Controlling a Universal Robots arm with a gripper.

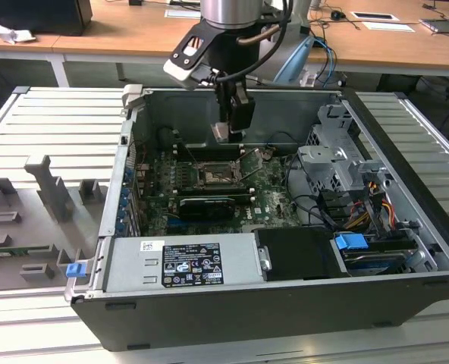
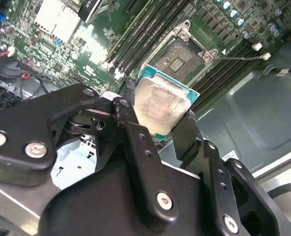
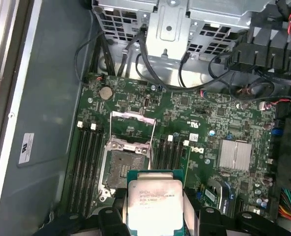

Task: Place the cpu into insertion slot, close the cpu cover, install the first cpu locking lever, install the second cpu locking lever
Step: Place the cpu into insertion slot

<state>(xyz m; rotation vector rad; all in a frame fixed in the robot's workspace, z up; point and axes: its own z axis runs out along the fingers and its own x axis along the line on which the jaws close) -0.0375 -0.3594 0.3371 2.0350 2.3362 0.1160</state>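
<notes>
Motherboard (image 3: 194,113) beneath, tool (image 2: 158,118) gripping cpu (image 3: 154,201), lid upward

No print can be made out letter for letter. In the exterior view, at the lower middle of the frame, a black label (image 1: 190,263) with white symbols and rows of tiny print lies on the silver power supply (image 1: 240,258). A small white sticker (image 1: 150,246) sits just beside the label's upper left corner.

In the first wrist view the cpu (image 3: 154,204) carries several lines of dark print on its metal top. A white case sticker (image 3: 26,147) with a mark and small lines is on the grey case wall (image 3: 47,98), and a white board label (image 3: 193,125) is on the green motherboard (image 3: 204,110).

In the second wrist view the top of the cpu (image 2: 160,105) shows only faint, illegible marks.
</notes>
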